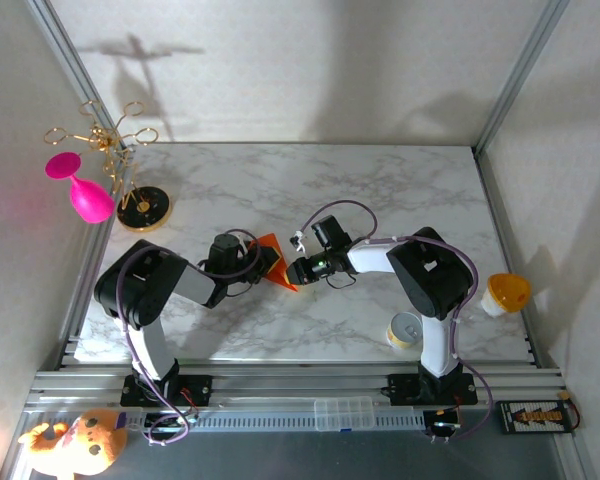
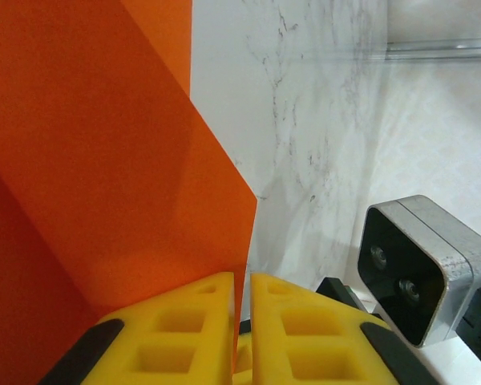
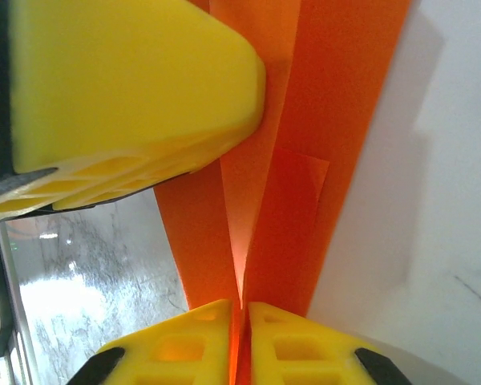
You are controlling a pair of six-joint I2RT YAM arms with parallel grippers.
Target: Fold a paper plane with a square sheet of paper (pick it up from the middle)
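Left tool (image 2: 242, 290) and right tool (image 3: 240, 311) each pinch the part-folded orange paper sheet (image 1: 271, 252) between them over mid-table (image 1: 380, 190); best practice: grip firmly and align edges on the centre crease before pressing.

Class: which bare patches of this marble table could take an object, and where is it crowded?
Free: the far half of the table, from the gold stand to the right wall; the near strip between the arm bases. Crowded: the centre, where left tool and right tool pinch the orange paper; beside the yellow can.
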